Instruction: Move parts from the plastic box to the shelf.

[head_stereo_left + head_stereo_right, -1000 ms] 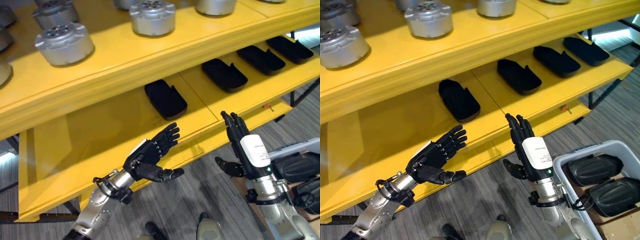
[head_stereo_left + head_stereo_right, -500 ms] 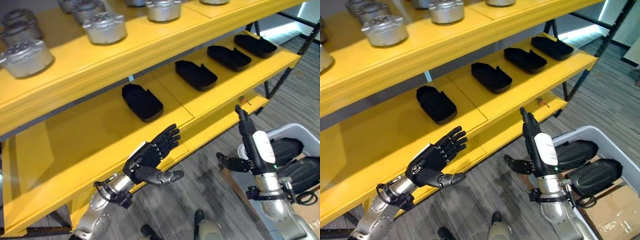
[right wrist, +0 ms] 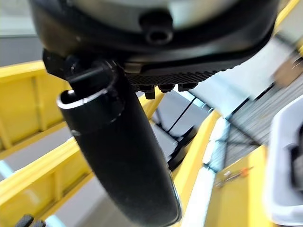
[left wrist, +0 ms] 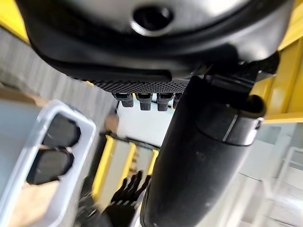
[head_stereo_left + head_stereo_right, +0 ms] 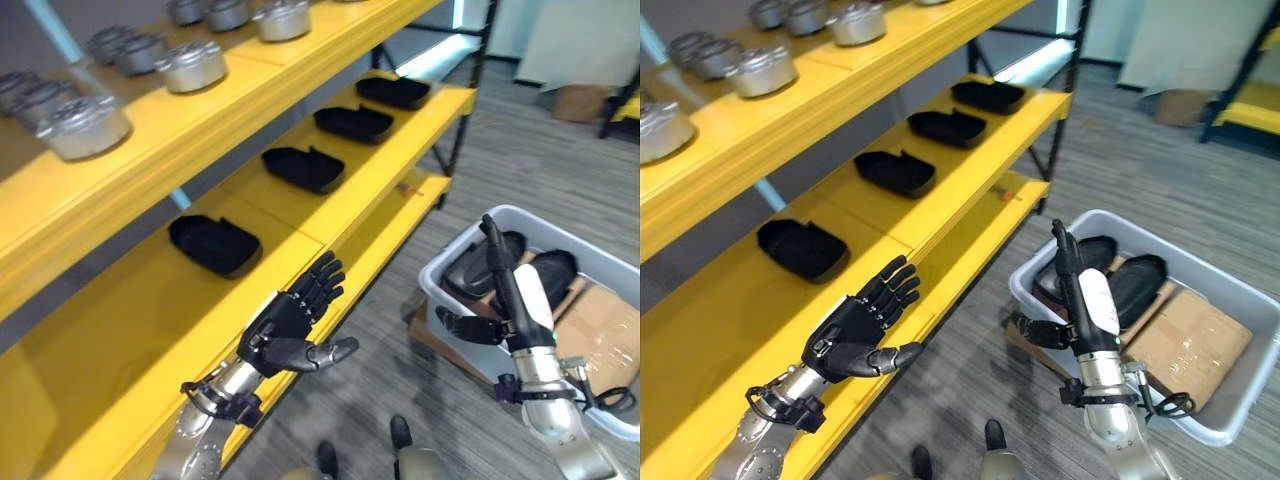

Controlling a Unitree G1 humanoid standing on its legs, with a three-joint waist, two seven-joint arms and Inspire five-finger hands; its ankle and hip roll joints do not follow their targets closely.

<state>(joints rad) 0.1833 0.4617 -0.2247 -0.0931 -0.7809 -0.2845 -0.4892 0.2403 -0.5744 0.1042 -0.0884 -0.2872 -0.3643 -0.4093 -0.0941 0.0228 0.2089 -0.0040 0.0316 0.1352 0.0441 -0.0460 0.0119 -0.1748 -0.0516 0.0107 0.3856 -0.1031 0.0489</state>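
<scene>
A grey plastic box [image 5: 1240, 330] stands on the floor at the right, with black moulded parts [image 5: 1137, 284] lying in it over a brown cardboard piece. Several matching black parts [image 5: 212, 244] sit in a row on the yellow shelf's [image 5: 300, 215] middle level. My right hand [image 5: 1082, 290] is held upright beside the box's near-left corner, fingers straight and thumb out, holding nothing. Over the shelf's front edge, my left hand [image 5: 290, 322] hangs with fingers spread and empty. The box also shows in the left wrist view, with dark parts [image 4: 51, 163] inside.
Silver round metal parts [image 5: 190, 64] line the top yellow level. A small red-tipped tool [image 5: 1008, 196] lies on the lowest ledge. Grey plank floor spreads between shelf and box. A cardboard box [image 5: 572, 100] and another yellow rack stand far right.
The camera has swung right, bringing the grey box fully into sight. My right hand now stands at the box's edge instead of before the shelf. Both hands stay open and empty.
</scene>
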